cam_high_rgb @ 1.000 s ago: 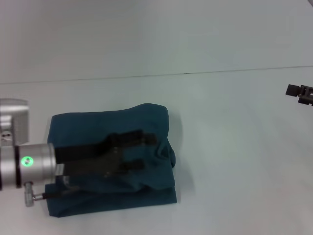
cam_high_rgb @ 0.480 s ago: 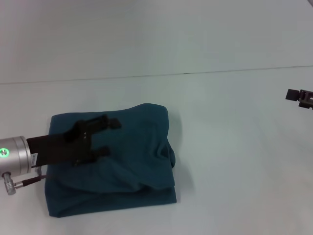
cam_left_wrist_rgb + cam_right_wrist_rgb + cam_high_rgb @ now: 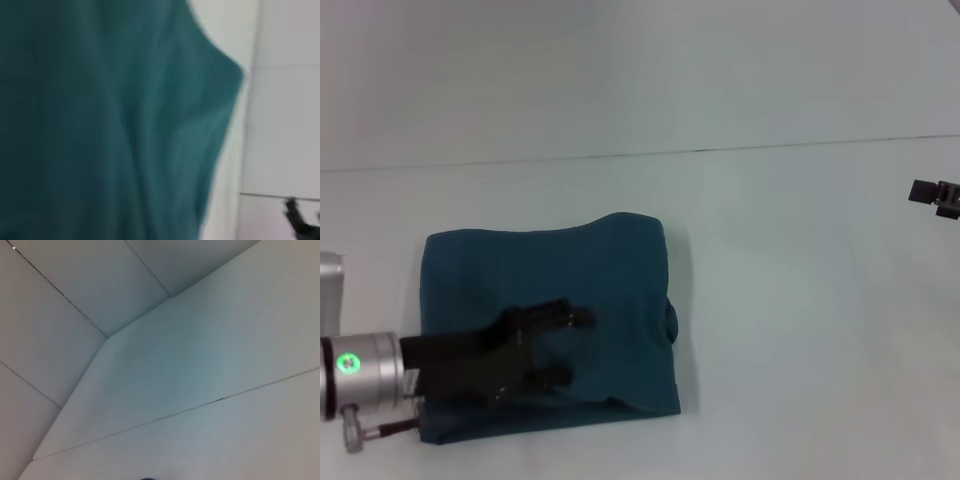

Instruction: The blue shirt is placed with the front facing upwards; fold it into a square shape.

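Plain dark teal-blue shirt (image 3: 580, 270)

Even soft light; wrist view perhaps blurred

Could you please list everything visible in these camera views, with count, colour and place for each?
dark teal-blue folded cotton shirt: one, teal-blue, lying flat as a rough square on the table's left half.
pale white table: one, white, under the shirt; a thin seam crosses it behind the shirt.
left gripper: one, black fingers on a silver wrist, open, over the shirt's near-left part.
right gripper: one, black, at the far right edge, away from the shirt.
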`<move>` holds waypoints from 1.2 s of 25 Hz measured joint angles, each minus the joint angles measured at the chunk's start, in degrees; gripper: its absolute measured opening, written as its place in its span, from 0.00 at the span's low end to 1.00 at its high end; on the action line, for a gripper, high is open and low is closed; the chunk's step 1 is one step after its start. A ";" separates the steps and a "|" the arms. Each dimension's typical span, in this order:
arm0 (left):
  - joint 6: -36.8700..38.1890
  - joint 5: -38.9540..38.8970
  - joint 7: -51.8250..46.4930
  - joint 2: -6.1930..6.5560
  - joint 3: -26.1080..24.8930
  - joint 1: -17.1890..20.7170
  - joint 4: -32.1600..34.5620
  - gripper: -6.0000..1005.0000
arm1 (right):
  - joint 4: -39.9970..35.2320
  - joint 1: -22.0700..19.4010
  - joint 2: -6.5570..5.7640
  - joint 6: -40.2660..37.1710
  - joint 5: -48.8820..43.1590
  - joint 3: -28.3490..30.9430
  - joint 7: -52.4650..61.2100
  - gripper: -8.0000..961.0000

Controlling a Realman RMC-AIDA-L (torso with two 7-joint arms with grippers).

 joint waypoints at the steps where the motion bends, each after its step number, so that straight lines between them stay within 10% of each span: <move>1: 1.32 -0.37 0.62 -0.01 -0.64 0.03 0.63 0.93 | 0.01 0.08 -0.03 0.02 0.00 0.02 0.01 0.95; 30: 0.70 0.30 5.40 1.88 -8.99 5.95 5.98 0.93 | 0.35 0.81 0.01 0.15 -1.57 -0.41 -0.47 0.95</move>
